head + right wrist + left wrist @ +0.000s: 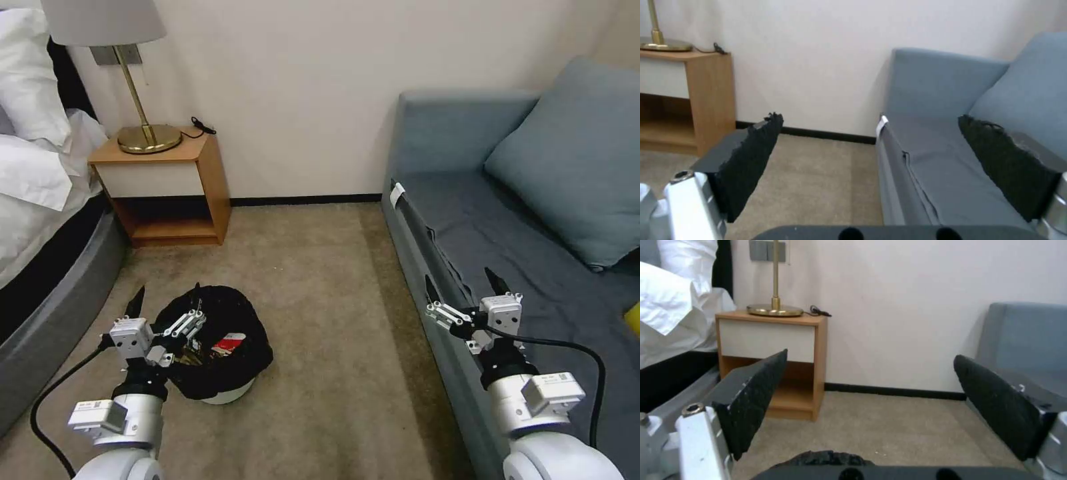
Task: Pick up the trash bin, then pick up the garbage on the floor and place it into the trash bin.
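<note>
A grey-blue upholstered sofa with a soft matching cushion fills the robot's right side, and a bed with rumpled white linen lies along its left. Short-pile beige carpet spreads between them up to a smooth cream wall. A boxy wooden nightstand carries a brass lamp with a round base.

The small round trash bin, white-based and lined with a crinkled black plastic bag, stands on the carpet at front left. Inside it lie a red-white folded carton and other litter too dim to name.

The left gripper hovers over the bin's near rim, its rough black pads spread wide with nothing between them. The right gripper hangs above the sofa's front edge, likewise spread apart and empty.
</note>
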Controlling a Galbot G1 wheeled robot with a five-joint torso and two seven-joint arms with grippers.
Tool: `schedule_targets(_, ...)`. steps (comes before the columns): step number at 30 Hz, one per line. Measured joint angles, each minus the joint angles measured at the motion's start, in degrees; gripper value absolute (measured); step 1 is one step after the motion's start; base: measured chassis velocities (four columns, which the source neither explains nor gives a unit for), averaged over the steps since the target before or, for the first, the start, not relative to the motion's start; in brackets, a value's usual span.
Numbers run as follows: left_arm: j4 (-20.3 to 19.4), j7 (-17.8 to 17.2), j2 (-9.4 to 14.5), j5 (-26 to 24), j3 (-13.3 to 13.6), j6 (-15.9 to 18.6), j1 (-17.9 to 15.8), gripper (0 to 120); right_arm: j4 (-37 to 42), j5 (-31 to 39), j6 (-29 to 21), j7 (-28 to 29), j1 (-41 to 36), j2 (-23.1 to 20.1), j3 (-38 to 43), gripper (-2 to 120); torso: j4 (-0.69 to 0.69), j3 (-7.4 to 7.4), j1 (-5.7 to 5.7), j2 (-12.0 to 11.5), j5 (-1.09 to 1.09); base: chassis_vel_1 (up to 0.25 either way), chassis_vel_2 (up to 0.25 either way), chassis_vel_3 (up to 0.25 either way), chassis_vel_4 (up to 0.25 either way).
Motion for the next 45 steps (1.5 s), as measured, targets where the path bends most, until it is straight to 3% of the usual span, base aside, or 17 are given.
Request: schedule_targets(45, 0.0, 0.0, 0.0, -0.02, 0.0, -0.01, 0.0, 100, 0.01, 0.04, -0.03, 0.02, 0.0, 0.0, 0.0, 100, 0.0, 0.0, 0.0, 0.0, 0.0, 0.0, 0.0, 0.0, 0.0)
